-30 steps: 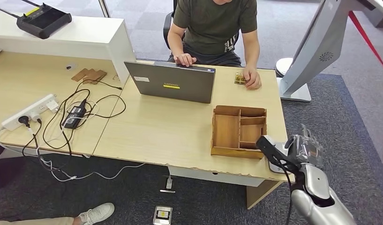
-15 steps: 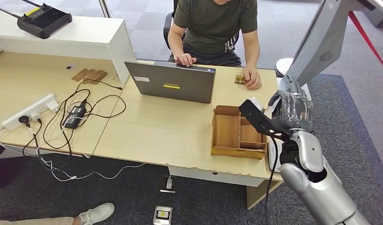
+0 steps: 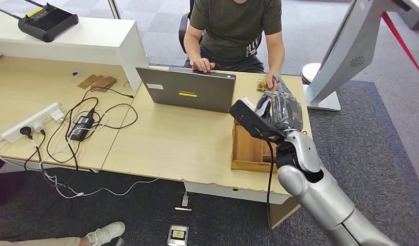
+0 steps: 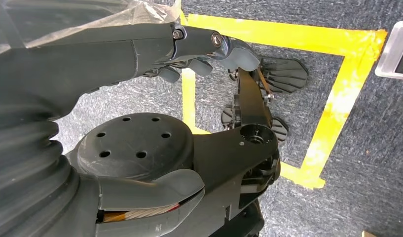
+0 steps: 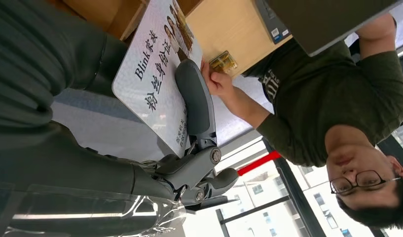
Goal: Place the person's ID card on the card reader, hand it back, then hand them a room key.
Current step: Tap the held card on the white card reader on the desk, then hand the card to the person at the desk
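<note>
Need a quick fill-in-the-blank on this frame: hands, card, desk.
1. The right hand holds the ID ____ under its curled finger.
2. The wooden tray sits on the ____.
3. The person's hand rests beside the laptop, whose lid is ____.
4. The left hand holds ____.

Missing: card; desk; open; nothing

The head view looks down from high on the tabletop [image 3: 171,138]. The right wrist view sits close behind the right hand [image 5: 189,163], sharing the person [image 5: 308,94]. The left wrist view faces the floor [image 4: 357,163].
</note>
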### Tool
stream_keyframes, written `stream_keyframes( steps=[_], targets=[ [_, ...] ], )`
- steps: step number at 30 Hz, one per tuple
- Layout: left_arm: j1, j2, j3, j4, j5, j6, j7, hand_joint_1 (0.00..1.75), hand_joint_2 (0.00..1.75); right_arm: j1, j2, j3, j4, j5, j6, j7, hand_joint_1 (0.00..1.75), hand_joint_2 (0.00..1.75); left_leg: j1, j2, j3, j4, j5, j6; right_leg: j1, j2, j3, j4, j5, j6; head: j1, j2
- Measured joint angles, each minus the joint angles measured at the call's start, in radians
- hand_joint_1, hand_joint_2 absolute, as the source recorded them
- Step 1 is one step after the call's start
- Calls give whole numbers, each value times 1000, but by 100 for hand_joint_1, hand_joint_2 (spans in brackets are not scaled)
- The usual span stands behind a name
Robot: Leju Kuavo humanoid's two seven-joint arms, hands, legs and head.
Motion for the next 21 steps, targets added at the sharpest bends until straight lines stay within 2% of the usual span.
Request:
stream_keyframes(
  steps=[9, 21],
  targets=[
    [1, 0, -6, 1, 14, -2, -14, 0, 175, -4, 52, 28, 86, 9, -7, -20, 175, 175, 0, 0, 0, 0, 0, 0, 0, 0, 0, 0, 0, 0, 0, 0],
    [12, 0, -8, 3, 23, -5, -24, 0, 175, -11, 84, 50, 135, 19, -8, -24, 175, 175, 0, 0, 0, 0, 0, 0, 0, 0, 0, 0, 0, 0, 0, 0]
  ],
)
